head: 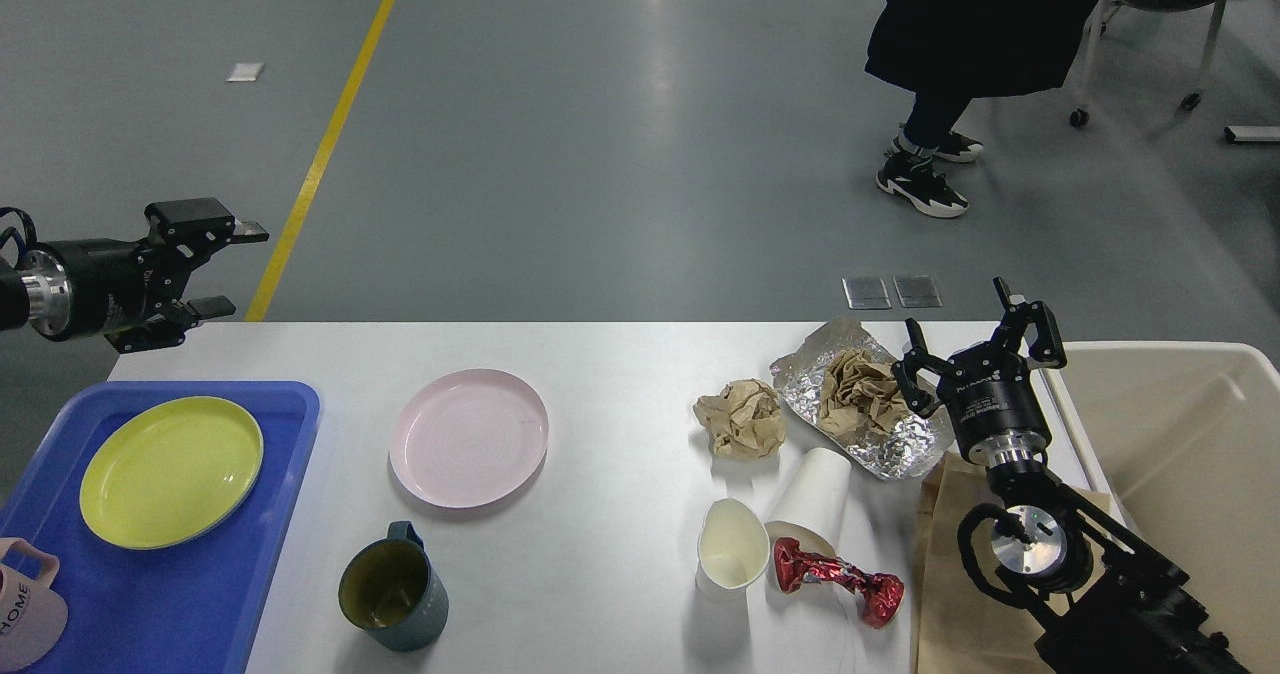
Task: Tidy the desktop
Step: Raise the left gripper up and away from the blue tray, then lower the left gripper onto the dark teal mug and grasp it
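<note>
The white desktop [610, 354] spans the lower half of the head view. On it lie a pink plate [469, 437], a dark green mug [390, 592], a crumpled brown paper ball [741, 418], foil holding crumpled paper [860, 399], two paper cups [733, 546] [815, 494] and a red foil wrapper [835, 576]. My left gripper [232, 269] is open and empty, raised off the far left corner and pointing right. My right gripper [968, 336] is open and empty beside the foil's right edge.
A blue tray [160, 574] at the left holds a yellow plate [172, 471] and a pink mug [25, 604]. A beige bin [1180, 434] stands at the right, with a brown paper bag [950, 594] under my right arm. A person [985, 44] stands beyond the table.
</note>
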